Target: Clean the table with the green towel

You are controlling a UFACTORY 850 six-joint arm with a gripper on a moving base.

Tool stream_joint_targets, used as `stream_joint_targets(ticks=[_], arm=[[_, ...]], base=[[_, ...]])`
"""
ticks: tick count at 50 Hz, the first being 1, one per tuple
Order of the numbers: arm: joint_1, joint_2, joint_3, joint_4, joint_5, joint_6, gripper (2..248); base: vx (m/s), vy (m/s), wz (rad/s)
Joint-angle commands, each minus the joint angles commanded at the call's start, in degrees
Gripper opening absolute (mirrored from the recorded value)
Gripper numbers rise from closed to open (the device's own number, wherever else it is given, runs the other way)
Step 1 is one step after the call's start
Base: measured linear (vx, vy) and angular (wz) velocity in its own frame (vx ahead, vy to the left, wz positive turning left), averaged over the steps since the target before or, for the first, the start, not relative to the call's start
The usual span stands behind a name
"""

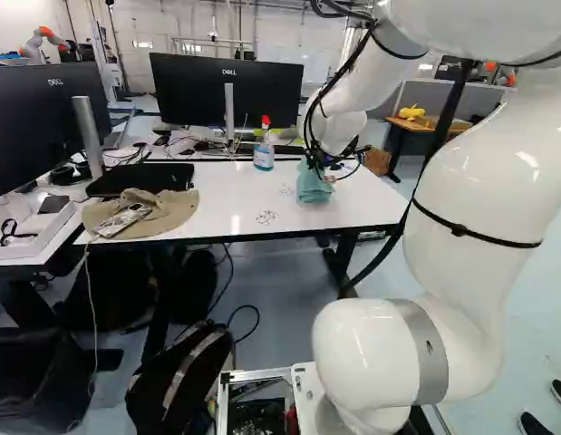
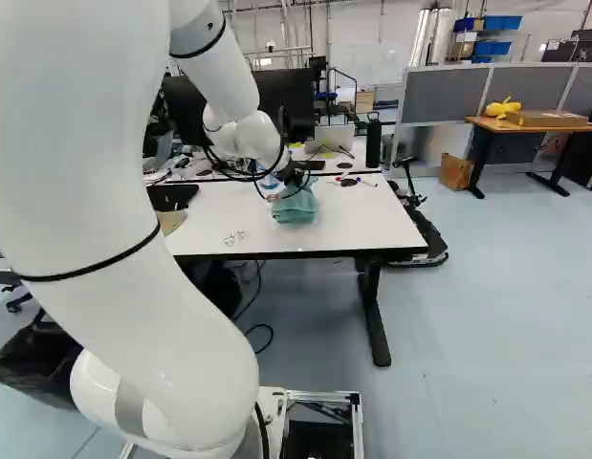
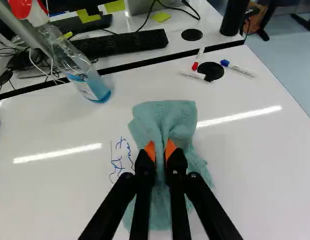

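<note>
We are clamping the green towel (image 3: 167, 117) with our gripper (image 3: 160, 150), on the white table (image 3: 250, 155), nearer us than the spray bottle (image 3: 84, 80). If we are sweeping toward the bottle, we are risking to topple it — or, pressing too weakly, to leave the blue scribble (image 3: 117, 160).

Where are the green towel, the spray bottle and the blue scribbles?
Green towel (image 3: 170, 116): wrist view, on its bunched cloth.
Spray bottle (image 3: 87, 84): wrist view, on its lower body.
Blue scribbles (image 3: 117, 161): wrist view, amid the pen marks beside the towel.
</note>
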Motion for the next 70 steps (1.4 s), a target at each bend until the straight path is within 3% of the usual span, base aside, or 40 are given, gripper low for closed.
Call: stream_joint_targets(ticks=[70], arm=[[11.93,-10.49,-11.87,0.00,0.00,0.00,41]], base=[[0.000,0.000,0.000]])
